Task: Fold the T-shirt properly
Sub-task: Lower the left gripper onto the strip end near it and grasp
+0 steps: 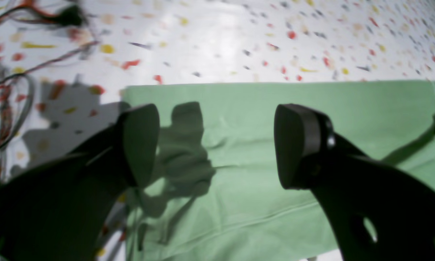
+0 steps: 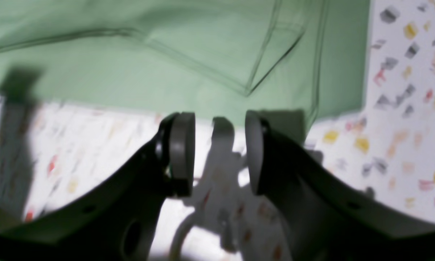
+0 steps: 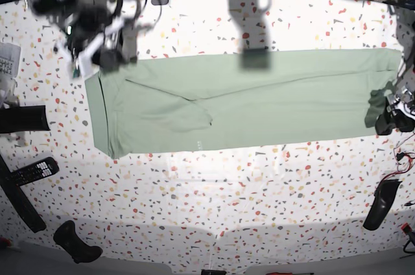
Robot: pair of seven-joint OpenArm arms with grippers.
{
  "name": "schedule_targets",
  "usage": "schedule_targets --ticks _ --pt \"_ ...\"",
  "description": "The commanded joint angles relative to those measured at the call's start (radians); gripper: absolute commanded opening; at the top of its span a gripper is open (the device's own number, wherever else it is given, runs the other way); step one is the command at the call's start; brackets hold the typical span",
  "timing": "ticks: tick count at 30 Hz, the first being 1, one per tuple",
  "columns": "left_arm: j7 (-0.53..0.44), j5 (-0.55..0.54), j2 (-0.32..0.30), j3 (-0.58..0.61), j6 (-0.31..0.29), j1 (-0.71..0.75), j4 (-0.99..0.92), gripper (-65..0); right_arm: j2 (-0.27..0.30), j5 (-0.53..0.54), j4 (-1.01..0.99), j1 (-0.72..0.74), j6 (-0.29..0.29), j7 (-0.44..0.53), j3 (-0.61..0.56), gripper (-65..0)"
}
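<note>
On the left of the base view, you have a dark remote control and a black bar lying on the speckled table, well clear of the cloth, with a black handle-shaped piece nearer the front edge. Your right gripper hangs at the far left corner of the T-shirt; its wrist view is blurred, but you can see the pads standing a moderate gap apart with nothing between them, poised over bare table just off the cloth's edge. The T-shirt lies as a long band across the middle of the table, a folded sleeve lying on its left half. Shadows of the arms fall on its far edge. At the right end, your left gripper has its jaws spread wide and empty above the cloth near its corner. Loose red and grey cables trail on the table beside that corner. Another black piece lies near the right edge.
</note>
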Motion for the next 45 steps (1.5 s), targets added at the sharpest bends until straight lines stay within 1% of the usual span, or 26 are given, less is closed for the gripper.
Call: schedule_targets --ticks 1,4,7,10,12,15,16,18,19,21,22,25,27,33,37,39,42,43,44,45 --pt "-0.022 -0.012 -0.026 -0.011 0.001 -0.016 0.002 -19.7 0.008 0.031 0.047 -0.039 0.009 0.019 0.003 -42.8" --pt "-0.027 -0.01 -0.027 -0.011 0.0 -0.016 -0.064 -19.7 0.007 0.056 0.116 -0.14 0.009 -0.001 0.003 -42.8" --pt "-0.032 0.032 -0.032 -0.011 -0.001 -0.034 -0.2 -19.8 0.008 0.055 0.152 -0.203 0.009 -0.01 0.003 -42.8" --pt "-0.009 0.018 -0.046 -0.011 -0.061 -0.073 -0.353 -19.9 0.008 0.055 0.165 -0.225 0.009 -0.016 0.003 -42.8" --pt "-0.002 0.01 -0.055 -0.011 -0.09 -0.095 -0.428 -19.9 0.008 0.055 0.166 -0.226 0.009 -0.021 0.003 -42.8" --pt "-0.032 0.003 -0.072 -0.011 -0.11 -0.098 -0.482 -19.9 0.008 0.056 0.166 -0.226 0.009 -0.024 0.003 -42.8" --pt "-0.028 0.004 -0.077 -0.011 -0.111 -0.097 -0.487 -19.9 0.008 0.056 0.166 -0.226 0.009 -0.026 0.003 -42.8" --pt "0.039 0.001 -0.079 -0.011 -0.126 -0.097 -0.489 -19.9 0.008 0.056 0.166 -0.226 0.009 -0.026 0.003 -42.8" --pt "0.088 -0.017 -0.077 -0.011 -0.147 -0.097 -0.489 -19.9 0.008 0.056 0.166 -0.226 0.009 -0.026 0.003 -42.8" --pt "0.185 -0.105 -0.072 -0.011 -0.199 -0.092 -0.489 -19.9 0.008 0.056 0.166 -0.226 0.009 -0.026 0.003 -42.8" --pt "0.219 -0.157 -0.071 -0.01 -0.222 -0.09 -0.489 -19.9 0.008 0.056 0.166 -0.225 0.009 -0.026 0.003 -42.8" --pt "0.278 -0.271 -0.07 -0.01 -0.249 -0.092 -0.489 -19.9 0.008 0.056 0.166 -0.223 0.009 -0.026 0.003 -42.8" --pt "0.292 -0.293 -0.07 -0.01 -0.259 -0.091 -0.489 -19.9 0.008 0.056 0.166 -0.223 0.009 -0.027 0.003 -42.8" --pt "0.299 -0.293 -0.071 -0.01 -0.259 -0.091 -0.489 -19.9 0.008 0.06 0.166 -0.22 0.009 -0.03 0.003 -42.8" --pt "0.294 -0.29 -0.071 -0.01 -0.259 -0.092 -0.489 -19.9 0.008 0.102 0.166 -0.221 0.009 -0.035 0.003 -42.8" --pt "0.259 -0.237 -0.079 -0.01 -0.259 -0.092 -0.489 -19.9 0.008 0.104 0.166 -0.22 0.009 -0.04 0.003 -42.8" --pt "0.129 -0.094 -0.102 -0.011 -0.252 -0.091 -0.489 -19.9 0.008 0.103 0.166 -0.221 0.009 -0.048 0.003 -42.8" --pt "0.119 -0.071 -0.111 -0.011 -0.231 -0.092 -0.489 -19.9 0.008 0.103 0.166 -0.221 0.009 -0.048 0.003 -42.8" --pt "0.134 -0.073 -0.121 -0.011 -0.206 -0.092 -0.489 -19.9 0.008 0.103 0.166 -0.221 0.009 -0.048 0.003 -42.8" --pt "0.169 -0.083 -0.127 -0.011 -0.201 -0.092 -0.489 -19.9 0.008 0.103 0.166 -0.22 0.009 -0.048 0.003 -42.8"
